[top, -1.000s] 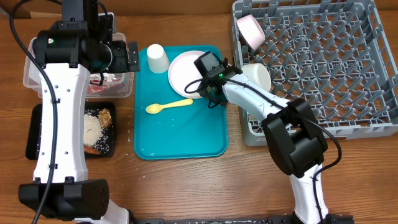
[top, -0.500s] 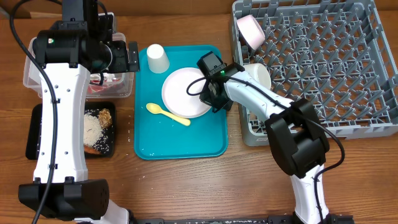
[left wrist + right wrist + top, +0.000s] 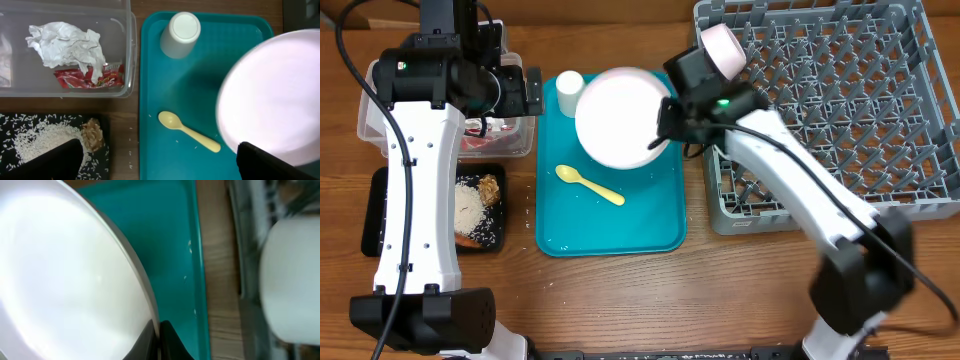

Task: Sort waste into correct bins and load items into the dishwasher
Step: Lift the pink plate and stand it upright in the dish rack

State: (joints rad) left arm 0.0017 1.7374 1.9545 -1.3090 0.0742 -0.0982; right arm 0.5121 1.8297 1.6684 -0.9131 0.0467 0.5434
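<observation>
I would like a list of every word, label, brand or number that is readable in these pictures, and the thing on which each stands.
No text can be read in any view.
On the red wrapper in the clear tub: some pale print, too small and blurred to read.
On the plate, cup, spoon, teal tray and dish rack: no writing visible.

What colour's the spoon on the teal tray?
The spoon is plain pale yellow, no pattern. It shows best in the left wrist view.
</observation>
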